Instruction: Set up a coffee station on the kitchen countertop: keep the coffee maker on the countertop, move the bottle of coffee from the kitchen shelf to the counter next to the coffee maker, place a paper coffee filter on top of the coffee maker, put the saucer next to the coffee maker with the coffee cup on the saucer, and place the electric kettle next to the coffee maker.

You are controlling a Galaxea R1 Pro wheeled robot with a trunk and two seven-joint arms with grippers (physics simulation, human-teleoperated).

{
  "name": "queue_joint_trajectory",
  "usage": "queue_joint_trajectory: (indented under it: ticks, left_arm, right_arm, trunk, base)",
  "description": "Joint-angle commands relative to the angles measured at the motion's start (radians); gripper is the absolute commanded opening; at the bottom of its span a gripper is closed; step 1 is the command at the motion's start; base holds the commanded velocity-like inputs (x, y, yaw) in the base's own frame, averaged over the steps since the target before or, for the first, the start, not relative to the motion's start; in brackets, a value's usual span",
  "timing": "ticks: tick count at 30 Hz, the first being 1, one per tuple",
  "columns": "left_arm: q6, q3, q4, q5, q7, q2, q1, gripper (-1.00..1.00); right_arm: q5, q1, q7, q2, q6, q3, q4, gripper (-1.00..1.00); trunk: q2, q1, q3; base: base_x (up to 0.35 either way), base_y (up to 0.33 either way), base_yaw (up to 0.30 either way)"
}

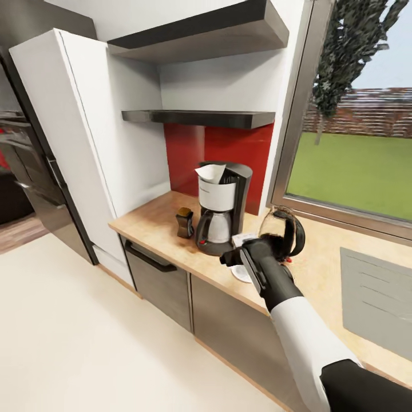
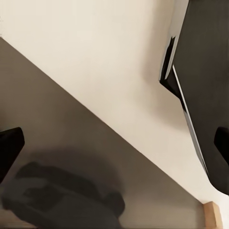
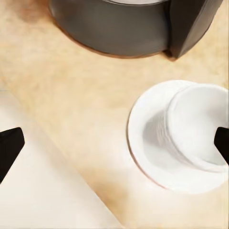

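The black and white coffee maker stands on the wooden countertop with a white paper filter on top. A dark bottle of coffee stands just left of it. A glass electric kettle with a black handle stands to its right. My right gripper hovers open in front of the coffee maker, above the white saucer. In the right wrist view, the white coffee cup sits on the saucer, near the coffee maker's base, and the gripper is open. My left gripper hangs open over the floor.
Two dark shelves hang above the coffee maker against a white wall, with a red backsplash below them. A grey sink drainboard lies at the counter's right, below the window. A tall white cabinet borders the counter's left end, with dark appliances beyond it.
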Motion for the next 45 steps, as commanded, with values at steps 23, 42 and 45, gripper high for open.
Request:
queue_joint_trajectory:
  ticks: [23, 42, 45]
  left_arm:
    - [-0.002, 0.010, -0.113, 0.002, -0.005, -0.001, 0.000, 1.00]
    - [-0.002, 0.011, -0.128, 0.004, -0.011, -0.007, 0.000, 1.00]
    - [-0.002, 0.011, -0.129, 0.004, -0.011, -0.008, 0.000, 1.00]
  right_arm:
    - [0.010, 0.001, 0.052, 0.000, -0.060, 0.004, 0.174, 1.00]
    - [0.010, 0.002, 0.052, 0.000, -0.164, 0.005, 0.338, 1.00]
    - [0.010, 0.002, 0.052, 0.000, -0.201, 0.005, 0.402, 1.00]
  trunk:
    - [-0.002, 0.000, 0.001]
    - [-0.002, 0.000, 0.001]
    - [-0.002, 0.000, 0.001]
  base:
    - [-0.037, 0.036, 0.266]
    - [0.000, 0.000, 0.278]
    - [0.000, 0.000, 0.278]
